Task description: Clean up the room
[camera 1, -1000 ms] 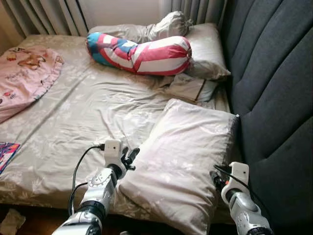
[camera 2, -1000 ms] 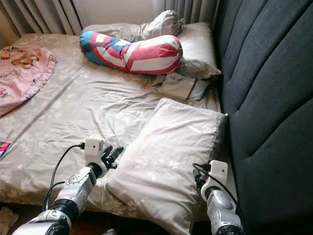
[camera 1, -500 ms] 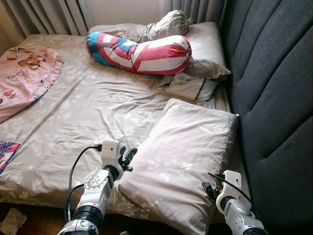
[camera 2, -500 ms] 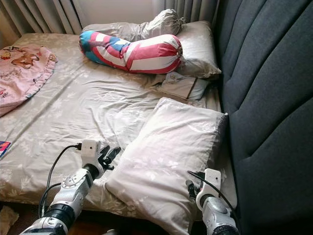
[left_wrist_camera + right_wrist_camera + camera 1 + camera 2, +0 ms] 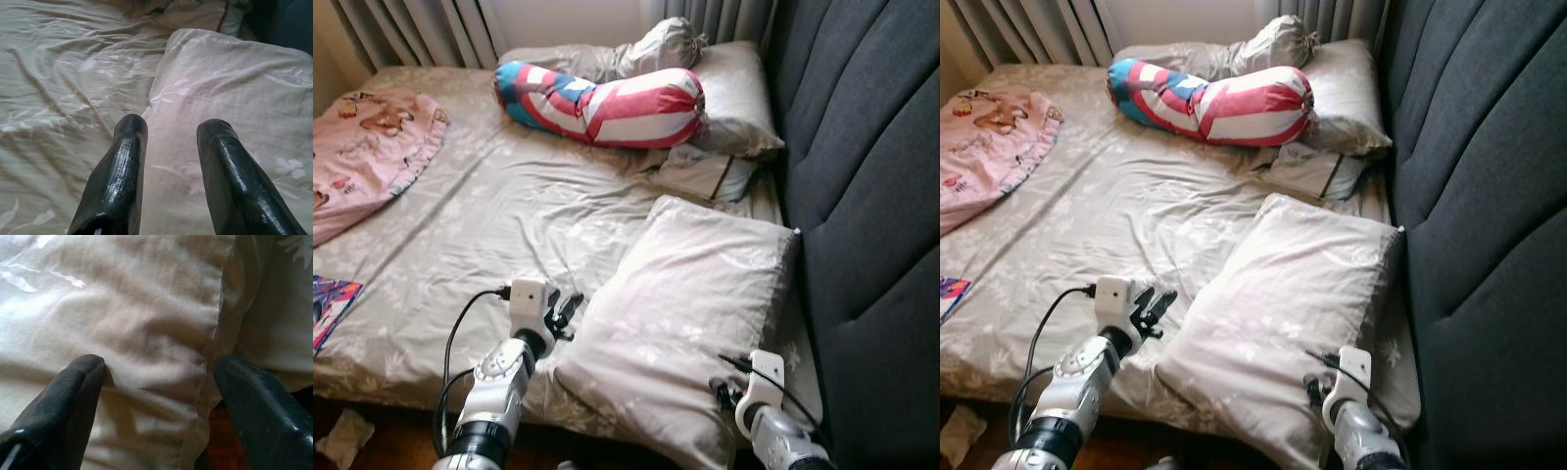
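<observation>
Both grippers, left (image 5: 566,311) and right (image 5: 159,377), have fingers spread and empty; thin cloth at the pillow (image 5: 690,313) corner between the right fingers could slip.

Right hand (image 5: 722,394) drawn back toward near edge of pillow (image 5: 690,304); left hand (image 5: 564,311) retreated slightly.

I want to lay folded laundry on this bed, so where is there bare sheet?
The widest bare stretch of bed sheet lies between the pink blanket and the near pillow, below the striped bolster. It is crowded along the headboard, where the pillows and a folded cloth pile up.
</observation>
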Tool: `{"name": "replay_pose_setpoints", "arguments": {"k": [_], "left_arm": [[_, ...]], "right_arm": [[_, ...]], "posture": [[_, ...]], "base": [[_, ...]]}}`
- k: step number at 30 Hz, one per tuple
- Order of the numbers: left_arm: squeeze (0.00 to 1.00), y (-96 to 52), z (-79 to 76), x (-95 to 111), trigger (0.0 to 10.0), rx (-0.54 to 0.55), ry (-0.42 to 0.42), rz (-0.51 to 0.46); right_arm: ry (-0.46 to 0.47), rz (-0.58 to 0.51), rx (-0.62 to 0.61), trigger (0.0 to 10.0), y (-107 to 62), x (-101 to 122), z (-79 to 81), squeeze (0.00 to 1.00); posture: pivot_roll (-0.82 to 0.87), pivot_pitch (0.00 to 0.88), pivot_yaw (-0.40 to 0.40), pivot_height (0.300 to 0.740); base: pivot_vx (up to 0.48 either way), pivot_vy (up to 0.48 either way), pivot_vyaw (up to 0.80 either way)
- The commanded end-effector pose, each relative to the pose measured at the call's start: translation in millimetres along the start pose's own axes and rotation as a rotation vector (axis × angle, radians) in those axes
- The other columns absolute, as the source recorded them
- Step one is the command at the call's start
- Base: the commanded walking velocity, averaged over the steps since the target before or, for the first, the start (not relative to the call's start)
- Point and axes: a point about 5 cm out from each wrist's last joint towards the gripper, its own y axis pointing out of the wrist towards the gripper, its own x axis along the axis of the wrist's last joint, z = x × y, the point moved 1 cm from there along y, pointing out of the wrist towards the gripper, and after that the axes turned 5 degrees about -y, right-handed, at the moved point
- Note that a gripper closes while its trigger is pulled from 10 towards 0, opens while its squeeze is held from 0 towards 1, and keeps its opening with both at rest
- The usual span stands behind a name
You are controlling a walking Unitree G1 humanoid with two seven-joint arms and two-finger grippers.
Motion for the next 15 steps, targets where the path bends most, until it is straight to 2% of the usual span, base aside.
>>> {"name": "replay_pose_setpoints", "arguments": {"k": [1,6,11,13,14,15], "left_arm": [[0.0,-3.9,3.6,0,10.0,0.012,0.006,0.012],[0.0,-4.3,2.3,9,10.0,0.017,0.017,-0.025],[0.0,-5.4,-1.1,9,10.0,0.022,0.016,-0.027],[0.0,-7.4,-3.1,9,10.0,0.024,0.012,-0.027],[0.0,-9.3,-1.7,9,10.0,0.028,0.014,-0.023],[0.0,-10.4,-0.9,9,10.0,0.03,0.016,-0.021]], "right_arm": [[0.011,0.04,-0.008,10.0,-1.3,-13,-1.0,0.0],[0.006,-0.028,0.034,10.0,-0.8,-5,5.6,0.0],[0.018,-0.046,0.026,10.0,-1.0,-4,5.3,0.0],[-0.028,-0.02,-0.013,10.0,-1.6,-10,0.5,0.0],[-0.083,0.007,-0.06,10.0,-2.6,-16,-5.5,0.0],[-0.087,0.011,-0.069,10.0,-2.9,-17,-6.9,0.0]], "posture": [[-0.07,0.145,0.057,0.74],[-0.07,0.154,0.065,0.74],[-0.06,0.153,0.067,0.74],[-0.05,0.159,0.068,0.74],[-0.05,0.16,0.068,0.74],[-0.05,0.163,0.069,0.74]], "base": [[0.0,0.0,0.0],[0.0,0.0,0.0],[0.0,0.0,0.0],[0.0,0.0,0.0],[0.0,0.0,0.0],[0.0,0.0,0.0]]}}
